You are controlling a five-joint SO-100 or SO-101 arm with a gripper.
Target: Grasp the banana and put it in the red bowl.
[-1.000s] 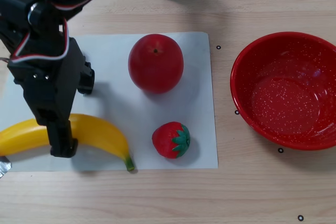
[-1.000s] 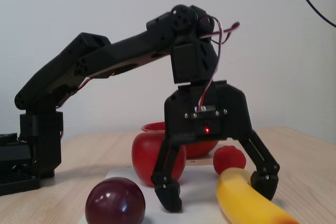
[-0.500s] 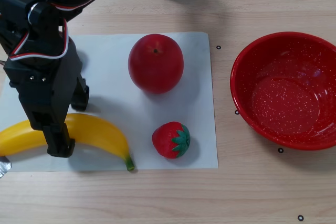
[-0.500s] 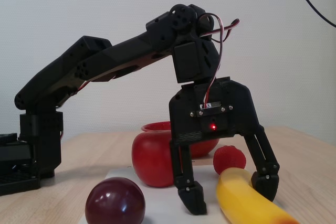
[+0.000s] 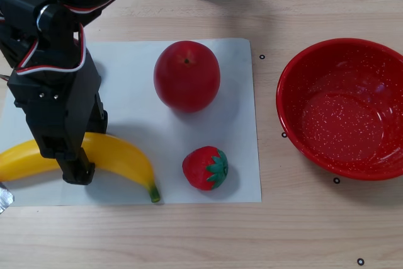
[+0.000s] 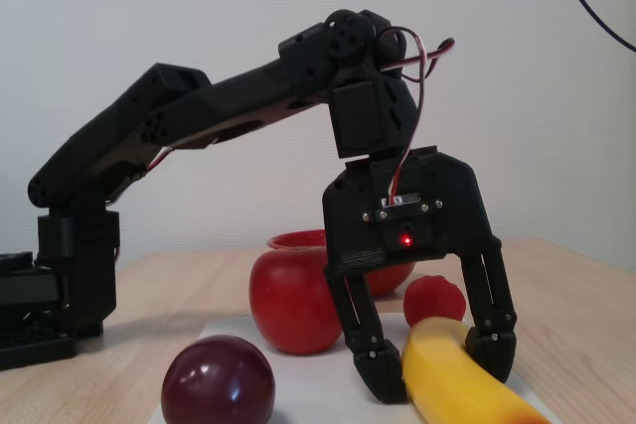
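In the other view the long glossy yellow plastic banana [image 5: 119,155] lies at lower left, far from the speckled red bowl [image 5: 296,137]; in the fixed view the black gripper [image 6: 442,369] straddles it, jaws apart, so its smooth curved skin may slip or twist on closing.

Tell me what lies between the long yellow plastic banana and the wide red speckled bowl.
In the other view, a small red strawberry with a green cap sits on the white paper sheet between the banana and the red bowl.

banana [image 5: 119,155]: on the white paper [image 5: 132,74], near the worktop's front left corner
gripper [image 5: 69,162]: over the banana's middle
red bowl [image 5: 343,108]: by the right edge, empty
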